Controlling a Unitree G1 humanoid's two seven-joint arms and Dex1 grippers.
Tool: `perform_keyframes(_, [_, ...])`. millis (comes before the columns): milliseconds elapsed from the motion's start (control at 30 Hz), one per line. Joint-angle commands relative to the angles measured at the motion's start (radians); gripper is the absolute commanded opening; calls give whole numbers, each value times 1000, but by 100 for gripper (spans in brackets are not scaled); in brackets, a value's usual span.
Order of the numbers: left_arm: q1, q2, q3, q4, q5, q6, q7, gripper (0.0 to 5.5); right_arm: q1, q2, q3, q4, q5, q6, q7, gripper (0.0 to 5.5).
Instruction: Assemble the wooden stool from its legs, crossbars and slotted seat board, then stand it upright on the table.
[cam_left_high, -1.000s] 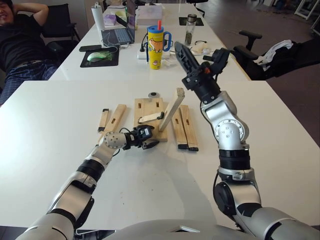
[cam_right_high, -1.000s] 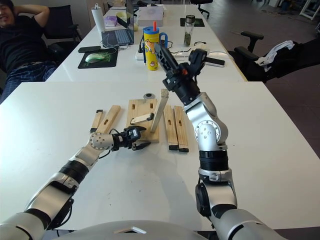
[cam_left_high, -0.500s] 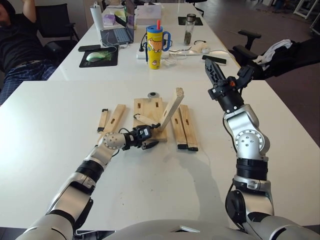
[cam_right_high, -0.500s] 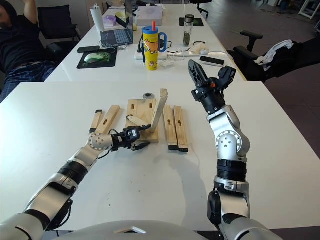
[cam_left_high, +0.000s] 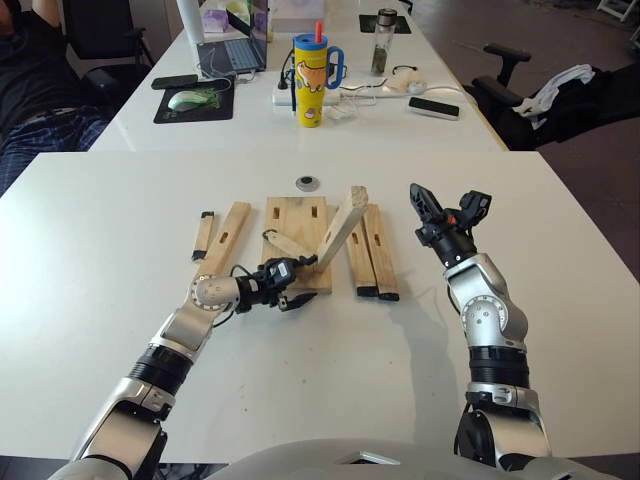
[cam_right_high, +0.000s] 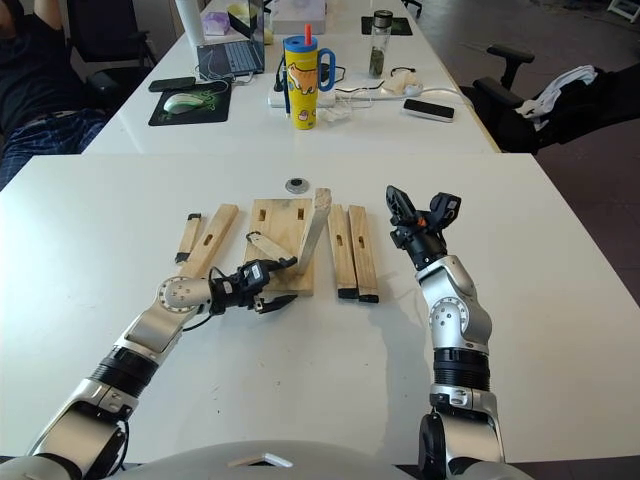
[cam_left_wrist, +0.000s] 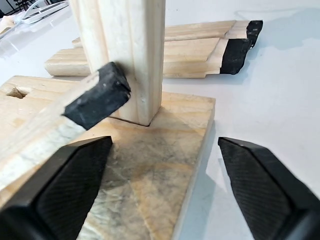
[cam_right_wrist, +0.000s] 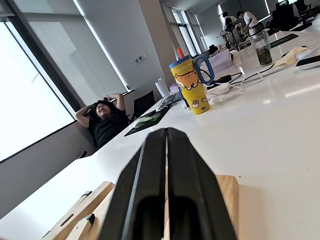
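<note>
The slotted seat board (cam_left_high: 293, 213) lies flat on the white table. One leg (cam_left_high: 342, 225) stands in it, leaning to the right, and a black-tipped crossbar (cam_left_high: 284, 243) rests slanted on the board beside it. My left gripper (cam_left_high: 297, 285) is open at the board's near edge, its fingers (cam_left_wrist: 65, 192) spread on either side of the board's corner (cam_left_wrist: 150, 150), close to the leg's foot (cam_left_wrist: 127, 60). My right gripper (cam_left_high: 417, 196) is shut and holds nothing, raised above the table to the right of two loose legs (cam_left_high: 370, 250).
A longer slotted piece (cam_left_high: 229, 233) and a short bar (cam_left_high: 204, 236) lie left of the board. A small metal disc (cam_left_high: 307, 182) sits behind it. On the far table stand a yellow cup (cam_left_high: 310, 80), a phone (cam_left_high: 433, 107) and a mouse (cam_left_high: 190, 99).
My right arm has swung from above the leaning leg to the right and down. The left gripper stays at the board's near edge. The head view has shifted.
</note>
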Motion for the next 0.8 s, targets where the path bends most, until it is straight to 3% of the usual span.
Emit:
perform_keyframes(33, [42,15,33,-142,-84,134,-50,409,21,6,8,28,-28,-21,21,0])
perform_keyframes(233, [33,68,133,-282,-222,339,-92,409,51,14,7,40,-49,-41,28,0])
perform_keyframes(400, [22,255,113,-335,-166,355,-216,409,53,13,-3,38,-49,-41,26,0])
perform_keyframes(500, [-85,296,102,-233,-76,219,-241,409,56,13,-15,40,-50,-47,21,0])
perform_keyframes(800, [-494,191,-17,200,144,-300,-300,409,32,28,-13,82,-59,-66,27,0])
